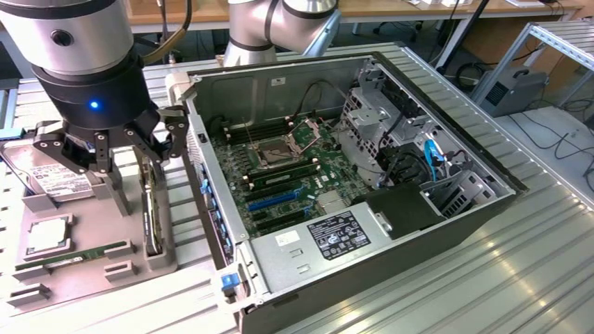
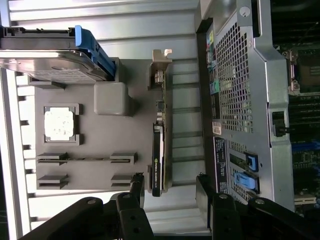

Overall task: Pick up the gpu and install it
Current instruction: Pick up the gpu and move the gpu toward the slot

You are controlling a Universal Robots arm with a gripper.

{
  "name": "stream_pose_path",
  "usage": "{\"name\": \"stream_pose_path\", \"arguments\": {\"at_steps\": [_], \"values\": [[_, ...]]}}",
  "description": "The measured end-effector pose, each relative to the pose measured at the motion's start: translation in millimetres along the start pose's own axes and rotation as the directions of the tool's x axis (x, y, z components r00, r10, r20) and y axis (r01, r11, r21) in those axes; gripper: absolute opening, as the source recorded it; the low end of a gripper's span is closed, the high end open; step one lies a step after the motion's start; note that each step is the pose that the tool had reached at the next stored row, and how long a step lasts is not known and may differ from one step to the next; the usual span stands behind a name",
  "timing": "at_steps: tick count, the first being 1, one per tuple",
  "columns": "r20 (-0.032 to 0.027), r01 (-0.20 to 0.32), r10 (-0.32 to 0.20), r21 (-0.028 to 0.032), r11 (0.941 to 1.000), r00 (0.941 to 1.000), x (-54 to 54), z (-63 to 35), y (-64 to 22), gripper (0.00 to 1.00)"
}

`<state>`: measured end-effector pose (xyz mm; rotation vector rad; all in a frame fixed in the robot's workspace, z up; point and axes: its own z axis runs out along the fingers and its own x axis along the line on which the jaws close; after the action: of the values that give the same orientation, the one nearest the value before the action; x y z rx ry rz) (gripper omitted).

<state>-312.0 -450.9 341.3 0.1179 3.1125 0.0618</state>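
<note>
Where the tray point(image 1: 93, 224) lies nearest in the exterior view, a memory stick point(image 1: 69, 256) and a CPU point(image 1: 46, 236) sit in its front slots. Beside them the gpu point(image 1: 153, 223) stands on edge in its slot, along the tray's side next to the case point(image 1: 464, 229), not yet picked up. Above it hangs the gripper point(image 1: 125, 154), jaws spread wide, holding nothing; the wrist view has the card's end between both fingers point(image 2: 136, 187), touching neither. Farther back rests the hard drive point(image 1: 51, 177), and beyond the case the arm point(image 1: 278, 24).
</note>
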Motion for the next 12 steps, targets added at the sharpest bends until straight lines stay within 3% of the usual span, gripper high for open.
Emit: {"name": "stream_pose_path", "arguments": {"at_steps": [12], "values": [[0.0000, 0.000, 0.000, 0.0000, 1.0000, 1.0000, 0.2, 7.1, -0.3, 0.54]]}}
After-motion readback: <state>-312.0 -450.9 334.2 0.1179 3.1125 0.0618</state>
